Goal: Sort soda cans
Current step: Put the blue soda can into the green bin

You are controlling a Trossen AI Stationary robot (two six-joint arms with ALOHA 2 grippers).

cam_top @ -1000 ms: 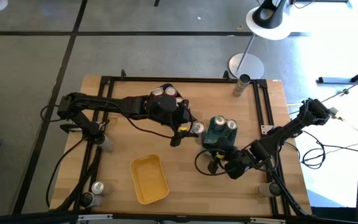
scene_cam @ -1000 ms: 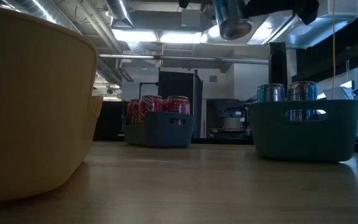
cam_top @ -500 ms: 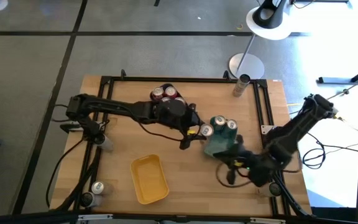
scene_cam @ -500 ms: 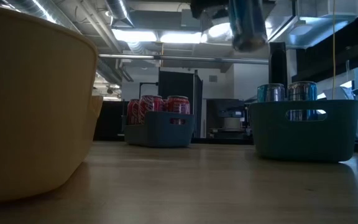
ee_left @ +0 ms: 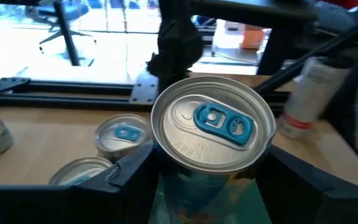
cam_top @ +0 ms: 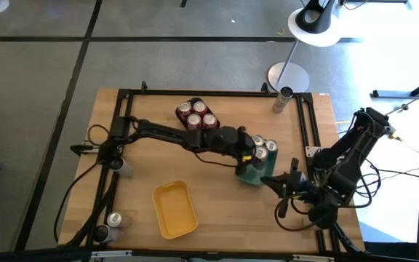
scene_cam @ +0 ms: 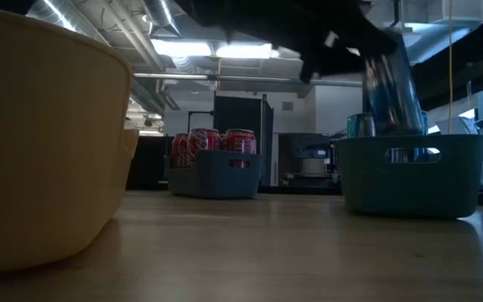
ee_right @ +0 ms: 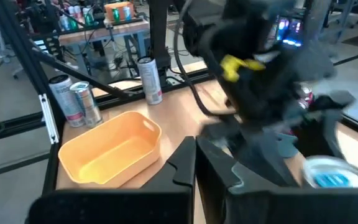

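Soda can (ee_left: 213,127) upright, top up, clamped in left gripper (cam_top: 247,154); right gripper (cam_top: 288,191) closed, empty

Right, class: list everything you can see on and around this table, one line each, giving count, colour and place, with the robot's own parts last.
Red cans: four, in the dark blue tray, far centre.
Silver cans, blue tabs: two, in the teal tray, centre-right.
Held can: one, silver with blue tab, over the teal tray.
Yellow tray: one, near centre.
Loose cans: a few at the table's edges.
Left gripper: part open around held can.
Right gripper: shut, near right, waiting.
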